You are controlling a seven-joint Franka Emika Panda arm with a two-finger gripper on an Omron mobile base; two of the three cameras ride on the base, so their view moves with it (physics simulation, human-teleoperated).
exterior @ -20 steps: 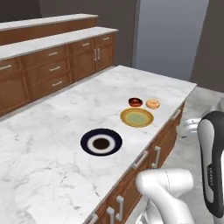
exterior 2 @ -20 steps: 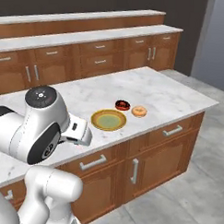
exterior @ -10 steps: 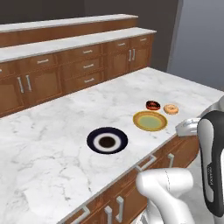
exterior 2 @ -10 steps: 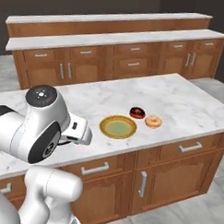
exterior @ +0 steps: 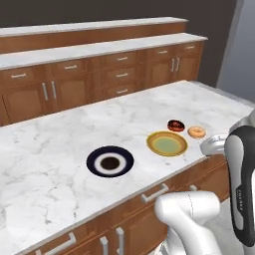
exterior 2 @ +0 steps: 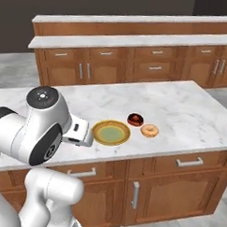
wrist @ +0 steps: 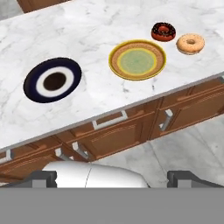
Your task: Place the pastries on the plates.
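Lying beyond open tool (wrist: 112,175): pastries (wrist: 163,31)

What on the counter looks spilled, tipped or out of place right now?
Nothing stands out. Both doughnuts, chocolate and glazed, lie flat beside the yellow plate; the navy plate sits flat and bare.

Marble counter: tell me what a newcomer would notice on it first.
Two plates stand out on the white marble counter: a navy plate with a white ring, and beside it a yellow plate with a pale green centre, both bare. Just past the yellow plate lie two small doughnuts close together, a chocolate doughnut and a glazed tan doughnut, neither on a plate yet. The big white arm looms in the foreground.
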